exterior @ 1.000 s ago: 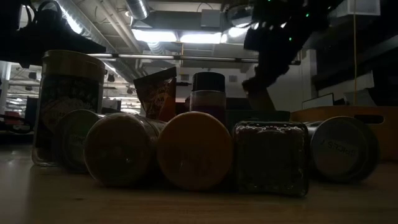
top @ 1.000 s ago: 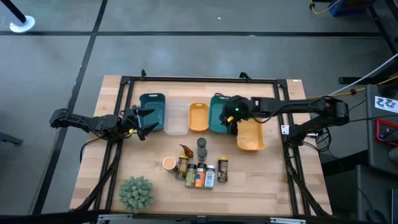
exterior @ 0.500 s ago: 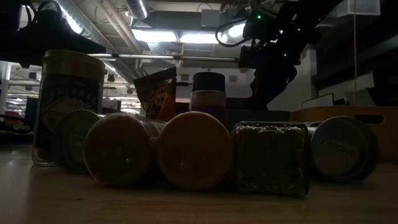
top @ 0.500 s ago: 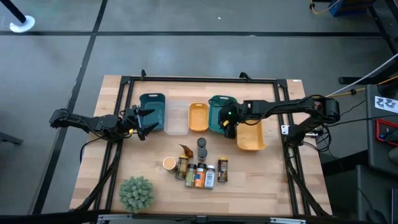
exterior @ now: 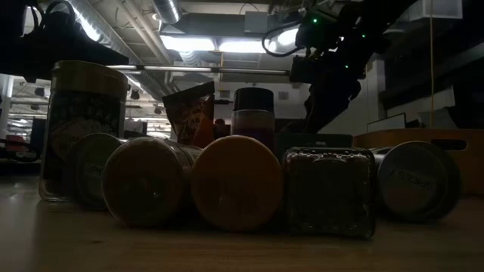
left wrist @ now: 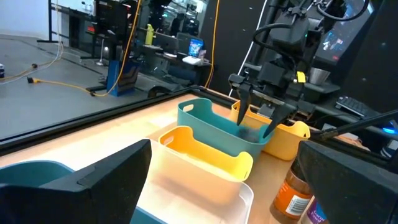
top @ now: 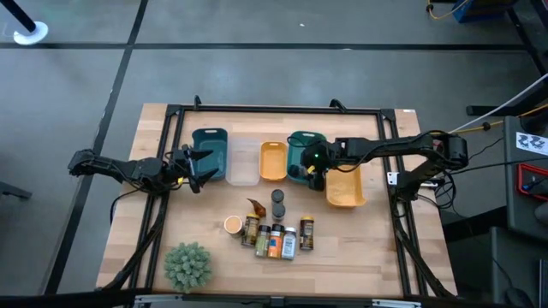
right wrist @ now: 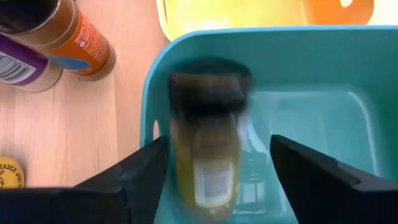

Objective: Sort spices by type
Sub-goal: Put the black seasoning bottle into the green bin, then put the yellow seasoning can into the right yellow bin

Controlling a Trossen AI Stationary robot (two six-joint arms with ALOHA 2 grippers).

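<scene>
Now, bench [top: 205, 231]: wooden top filling the middle of the high view, trays in a row across its upper half, spices clustered below centre.
Teal tray [top: 300, 154]: right of centre in the high view; the step in hand looks like dropping a jar into it.
Right hand [top: 315, 175]: over the teal tray's lower edge, fingers spread wide either side of the jar.
Jar [right wrist: 208, 137]: blurred in the right wrist view, between the fingers and apparently falling free into the tray; let it settle before lifting straight up, so a finger does not tip it.
Left hand [top: 193, 167]: waits beside the far-left tray [top: 210, 152], fingers wide, holding nothing.
Remaining spices [top: 274, 235]: lower centre, some upright, some lying, closely packed; take an outer one next.
</scene>
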